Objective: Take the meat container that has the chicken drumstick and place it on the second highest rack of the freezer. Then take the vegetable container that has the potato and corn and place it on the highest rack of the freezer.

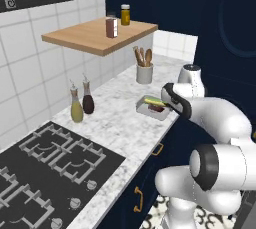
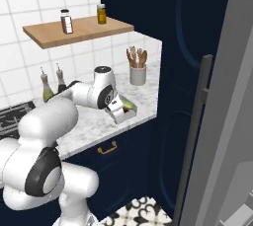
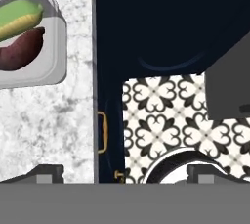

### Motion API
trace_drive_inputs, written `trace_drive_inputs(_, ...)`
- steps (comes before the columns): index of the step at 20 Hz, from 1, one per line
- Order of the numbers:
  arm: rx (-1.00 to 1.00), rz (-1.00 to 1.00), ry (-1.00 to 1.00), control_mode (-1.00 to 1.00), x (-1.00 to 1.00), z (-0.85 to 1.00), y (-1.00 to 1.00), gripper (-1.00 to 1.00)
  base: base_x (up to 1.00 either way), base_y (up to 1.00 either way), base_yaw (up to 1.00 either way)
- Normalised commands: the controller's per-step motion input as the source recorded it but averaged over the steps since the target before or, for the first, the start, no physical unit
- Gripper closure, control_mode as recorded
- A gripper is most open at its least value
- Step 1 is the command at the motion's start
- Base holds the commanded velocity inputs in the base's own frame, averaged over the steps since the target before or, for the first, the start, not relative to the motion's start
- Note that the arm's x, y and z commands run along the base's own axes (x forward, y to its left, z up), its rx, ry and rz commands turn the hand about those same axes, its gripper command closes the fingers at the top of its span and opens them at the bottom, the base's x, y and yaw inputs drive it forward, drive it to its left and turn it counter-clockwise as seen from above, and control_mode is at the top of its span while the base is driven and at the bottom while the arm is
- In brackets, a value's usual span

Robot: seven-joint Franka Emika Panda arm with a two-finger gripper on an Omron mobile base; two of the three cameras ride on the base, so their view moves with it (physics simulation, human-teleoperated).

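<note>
my pincer (image 3: 125, 174) hangs over the front edge of the bench (image 3: 53, 115), its two dark tips spread wide apart with nothing between them and nothing touching them. one tip sits above the marble, the other above the patterned floor (image 3: 166, 115), so the gap between them straddles the navy cabinet front and its brass handle (image 3: 101, 132).

the vegetable container (image 3: 46, 66) lies on the bench up and to the left in my hand view, apart from both tips and not between them. in it the corn (image 3: 19, 15) lies along the far side and the potato (image 3: 22, 49) just beside it, the two touching or nearly so.

from the left base view the vegetable container (image 1: 154, 108) rests near the bench's front edge, just behind my wrist, with a crock of wooden utensils (image 1: 144, 68) farther back and two bottles (image 1: 82, 104) well off to the side by the hob (image 1: 50, 173). from the right base view the tray (image 2: 129, 109) is partly hidden by my hand. the freezer (image 2: 222, 136) door stands at the right of that view, its dark bar handle (image 2: 195, 126) toward me
</note>
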Motion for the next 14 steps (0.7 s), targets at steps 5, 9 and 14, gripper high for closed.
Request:
trace_drive_inputs(5, -0.02, 0.00, 0.00, -1.00, 0.50, -0.33, -0.04, -1.00, 0.00, 0.00, 0.00)
trace_drive_inputs(9, 0.00, 0.00, 0.00, -1.00, 0.74, -0.22, 0.00, -1.00, 0.00, 0.00, 0.00)
trace_drive_inputs(14, 0.00, 0.02, 0.00, -1.00, 0.66, -0.27, -0.01, -1.00, 0.00, 0.00, 0.00)
